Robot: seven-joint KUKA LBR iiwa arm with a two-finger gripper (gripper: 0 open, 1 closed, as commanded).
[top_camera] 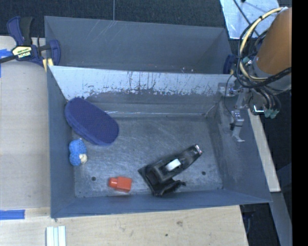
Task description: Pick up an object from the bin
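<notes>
Gripper (237,124) hangs by the right wall, nothing picked

Picking has not really begun, I think. The grey metal bin (143,81) has four loose things on its floor, and none is lifted.

Closest to the front lies a small orange block (120,183). It is short and boxy with flat sides. Just to its right is a black tape holder (169,170), long and lumpy, lying at a slant with a white roll in its middle. It looks like hard plastic.

Farther back on the left sits a little blue ball toy (77,152) with a pale spot. It looks round and bumpy. Behind it, touching or nearly so, rests a big blue oval case (91,121), smooth and rounded like a fat bean.

The gripper is over the sloping right wall, well apart from every one of these. The tape holder is the nearest thing to it. I cannot tell if the gripper is spread wide or squeezed tight.

Next, I think, it must move left over the floor, choose one thing and come down around it. The block's flat sides look easiest to pinch.

At the very back, the bin's wall is scratched and streaky.
</notes>
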